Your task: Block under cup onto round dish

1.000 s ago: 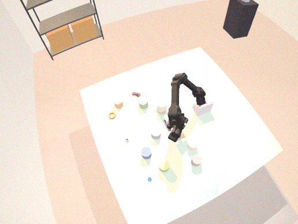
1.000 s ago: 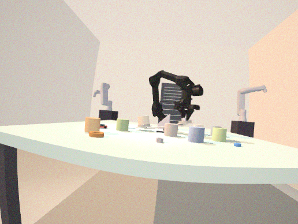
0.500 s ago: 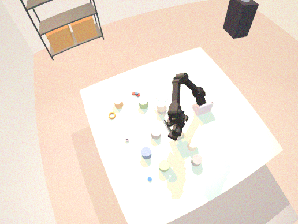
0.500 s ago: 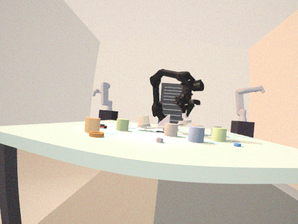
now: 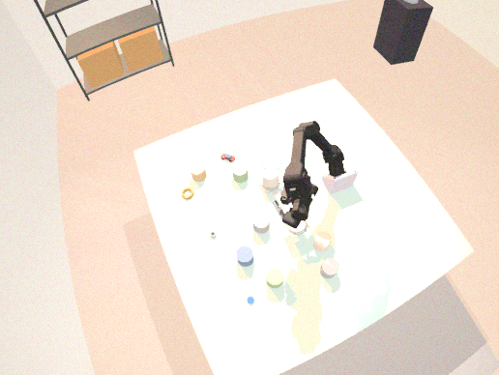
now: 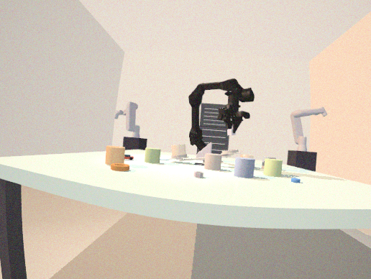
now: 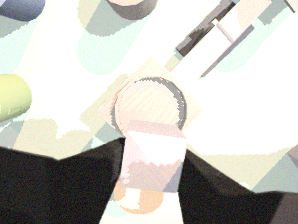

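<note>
Gripper (image 6: pixel 233 126) is clamped on the block (image 7: pixel 152 157), a pale pinkish cube, held up in the air well above the table (image 6: pixel 151 201) in the exterior view. In the wrist view the block sits between the dark fingers, w/ the round dish (image 7: pixel 150 102) directly below it on a tan square pad (image 7: pixel 102 107). Block isn't touching the dish; its near edge overlaps the dish rim in that view.

Balance beam (image 7: pixel 212 27) shows at the far right of the wrist view, partly cut off; can't tell its tilt.

Top view: arm (image 5: pixel 302 159) reaches from its base toward the table's middle, gripper pointing down. Several short cylinders stand around: beige (image 5: pixel 261 226), blue (image 5: pixel 245 255), green (image 5: pixel 275 278). Which ones are the task's cups, can't tell.
</note>
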Robot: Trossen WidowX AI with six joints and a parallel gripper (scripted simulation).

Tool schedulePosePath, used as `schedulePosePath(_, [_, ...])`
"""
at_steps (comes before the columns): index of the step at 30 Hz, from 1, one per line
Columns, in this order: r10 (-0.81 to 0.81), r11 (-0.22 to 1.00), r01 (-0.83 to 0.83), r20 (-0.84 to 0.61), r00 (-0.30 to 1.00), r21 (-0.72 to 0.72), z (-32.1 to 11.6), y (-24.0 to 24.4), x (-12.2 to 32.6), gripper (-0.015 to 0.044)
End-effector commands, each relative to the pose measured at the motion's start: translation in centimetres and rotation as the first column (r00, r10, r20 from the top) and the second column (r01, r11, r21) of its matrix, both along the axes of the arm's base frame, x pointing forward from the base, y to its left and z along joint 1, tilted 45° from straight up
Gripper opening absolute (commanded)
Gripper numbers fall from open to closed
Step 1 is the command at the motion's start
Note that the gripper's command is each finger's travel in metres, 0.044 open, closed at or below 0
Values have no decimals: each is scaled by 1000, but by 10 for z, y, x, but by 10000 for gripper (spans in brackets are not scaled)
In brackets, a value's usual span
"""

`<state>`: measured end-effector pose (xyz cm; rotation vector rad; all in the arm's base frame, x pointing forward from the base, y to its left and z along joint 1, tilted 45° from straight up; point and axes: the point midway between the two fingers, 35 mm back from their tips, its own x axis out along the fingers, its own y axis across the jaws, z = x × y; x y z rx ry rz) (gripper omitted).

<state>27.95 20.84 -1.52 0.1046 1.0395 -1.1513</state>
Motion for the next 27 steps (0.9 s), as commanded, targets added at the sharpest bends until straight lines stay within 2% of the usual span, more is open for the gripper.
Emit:
schedulePosePath(1, [-4,1000,4,0,1000,13,9,-2,4,0])
schedulePosePath(27, [18,996,-17,-9,1000,92,90,-121,51,0])
